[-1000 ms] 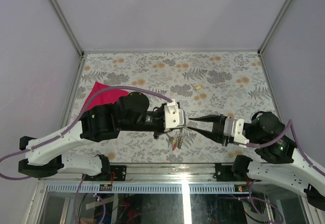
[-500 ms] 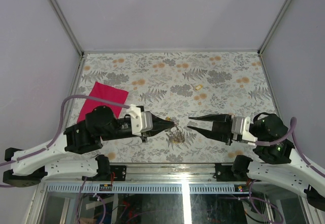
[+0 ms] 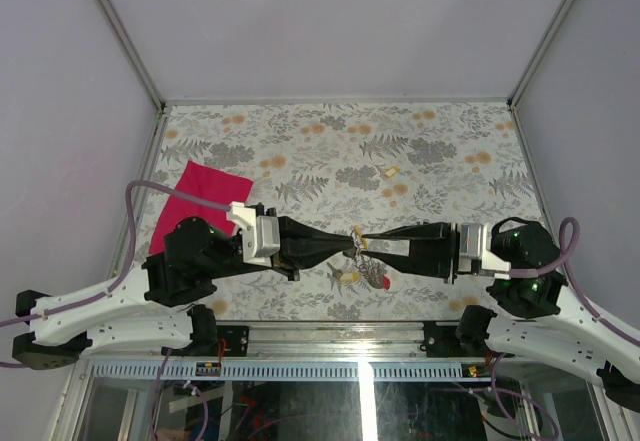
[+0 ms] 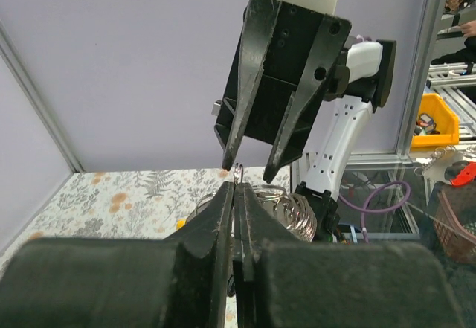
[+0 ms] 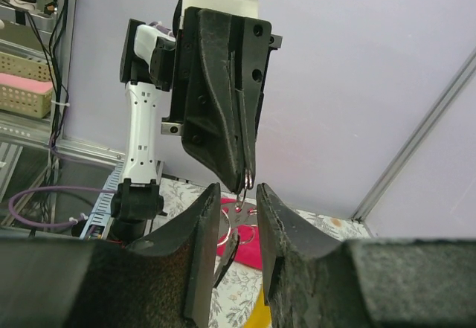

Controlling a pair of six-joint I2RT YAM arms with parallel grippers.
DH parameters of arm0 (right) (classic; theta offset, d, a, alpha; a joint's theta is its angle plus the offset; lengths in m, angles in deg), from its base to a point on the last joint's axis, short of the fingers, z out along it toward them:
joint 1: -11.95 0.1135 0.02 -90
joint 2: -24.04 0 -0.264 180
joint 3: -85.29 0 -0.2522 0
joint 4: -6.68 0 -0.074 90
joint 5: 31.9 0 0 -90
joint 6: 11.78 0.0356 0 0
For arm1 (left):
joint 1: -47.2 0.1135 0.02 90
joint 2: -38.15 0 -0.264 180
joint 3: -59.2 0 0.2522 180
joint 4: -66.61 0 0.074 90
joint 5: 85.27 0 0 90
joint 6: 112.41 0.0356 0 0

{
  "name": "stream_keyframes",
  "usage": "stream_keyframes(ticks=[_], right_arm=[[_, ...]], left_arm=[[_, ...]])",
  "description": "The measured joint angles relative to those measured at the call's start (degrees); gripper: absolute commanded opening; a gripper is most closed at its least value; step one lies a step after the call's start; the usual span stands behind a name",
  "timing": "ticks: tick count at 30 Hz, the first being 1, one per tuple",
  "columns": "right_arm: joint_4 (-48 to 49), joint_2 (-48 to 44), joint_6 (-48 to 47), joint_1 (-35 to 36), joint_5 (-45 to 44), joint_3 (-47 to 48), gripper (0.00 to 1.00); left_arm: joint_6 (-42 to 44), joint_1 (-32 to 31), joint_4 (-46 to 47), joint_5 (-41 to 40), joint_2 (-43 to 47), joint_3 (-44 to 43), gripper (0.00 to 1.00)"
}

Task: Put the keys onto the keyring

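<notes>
In the lower middle of the overhead frame the two arms meet tip to tip high above the flowered bench (image 3: 440,151). The left end effector (image 3: 345,242) is pinched tight on the thin wire of the keyring (image 3: 357,247), which sticks out from its closed tips. The right end effector (image 3: 368,239) faces it with its fingers a narrow gap apart, straddling that wire; contact is hard to judge. The keys (image 3: 351,277), one yellow and one red among them, dangle below the ring. A pink cloth (image 3: 195,193) lies at left, and a small yellow piece (image 3: 392,171), possibly another key, sits farther back.
</notes>
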Motion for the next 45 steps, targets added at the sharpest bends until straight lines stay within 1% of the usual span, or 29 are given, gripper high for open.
stream_keyframes(ticks=[6, 23, 25, 28, 31, 34, 41, 45], right_arm=[[0.39, -1.42, 0.61, 0.00, 0.35, -0.48, 0.33], [3.10, -0.09, 2.69, 0.00, 0.35, -1.22, 0.30], [3.61, 0.28, 3.04, 0.00, 0.37, -1.22, 0.28], [4.31, 0.85, 3.58, 0.00, 0.46, -1.22, 0.22], [4.66, 1.29, 4.17, 0.00, 0.81, -1.22, 0.19], [5.35, 1.64, 4.98, 0.00, 1.01, -1.38, 0.13], [7.23, 2.08, 6.56, 0.00, 1.77, -1.77, 0.10], [8.61, 2.10, 7.32, 0.00, 1.70, -2.32, 0.00]], left_arm=[[-0.70, 0.00, 3.41, 0.59, 0.20, 1.16, 0.00], [-1.42, 0.00, 5.62, 2.45, 0.26, 1.18, 0.00], [-1.42, 0.00, 5.81, 2.47, 0.26, 1.18, 0.00], [-1.44, 0.00, 5.97, 2.47, 0.26, 1.18, 0.00], [-1.46, 0.00, 6.05, 2.47, 0.26, 1.18, 0.00], [-1.46, 0.00, 6.21, 2.47, 0.26, 1.18, 0.00], [-1.51, 0.00, 6.38, 2.47, 0.26, 1.18, 0.00], [-1.53, 0.00, 6.51, 2.47, 0.26, 1.18, 0.00]])
